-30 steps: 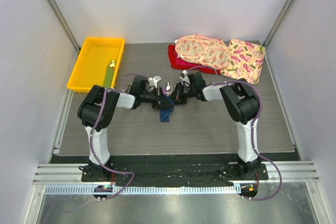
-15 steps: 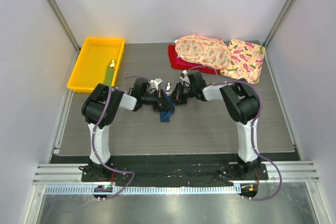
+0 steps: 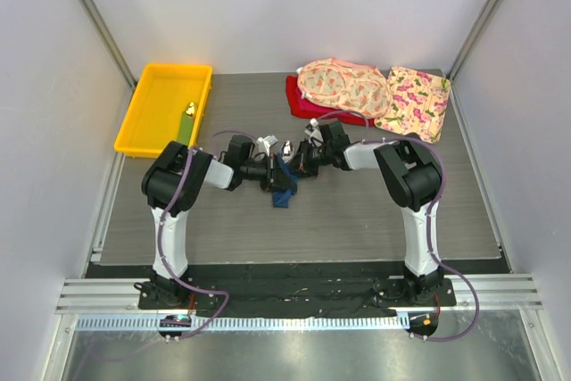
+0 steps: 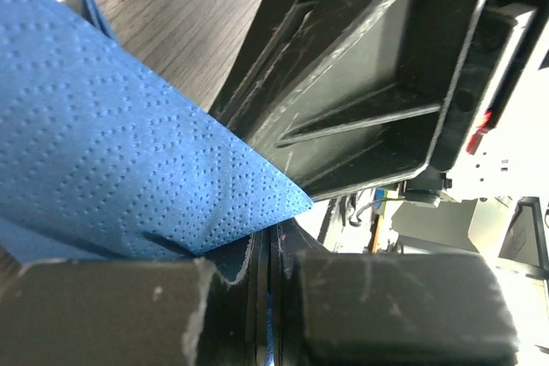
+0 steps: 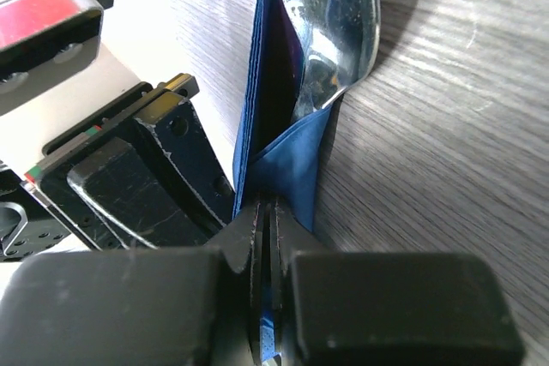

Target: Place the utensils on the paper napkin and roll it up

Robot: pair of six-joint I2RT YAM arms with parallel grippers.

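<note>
The paper napkin [image 3: 283, 188] is a dark blue bundle folded up at the table's middle, between my two grippers. My left gripper [image 3: 270, 176] is shut on one folded edge of the napkin [image 4: 103, 160], and blue paper shows in the slit between its fingers. From the other side, my right gripper [image 3: 295, 167] is shut on a corner of the napkin [image 5: 296, 165]. A silver spoon head [image 5: 336, 23], one of the utensils, pokes out of the fold just past the right gripper [image 5: 268, 212]. Any other utensils and the handles are hidden inside the napkin.
A yellow tray [image 3: 153, 111] at the back left holds a flat green strip [image 3: 185, 131] and a tiny yellow object [image 3: 190, 111]. Two floral cloths [image 3: 343, 86] [image 3: 413, 100] and a red cloth [image 3: 299, 103] lie at the back right. The right gripper's black body [image 4: 369, 83] takes up part of the left wrist view.
The left arm's elbow has shifted a little to the right. Both grippers stay shut on the napkin, which has barely moved.
</note>
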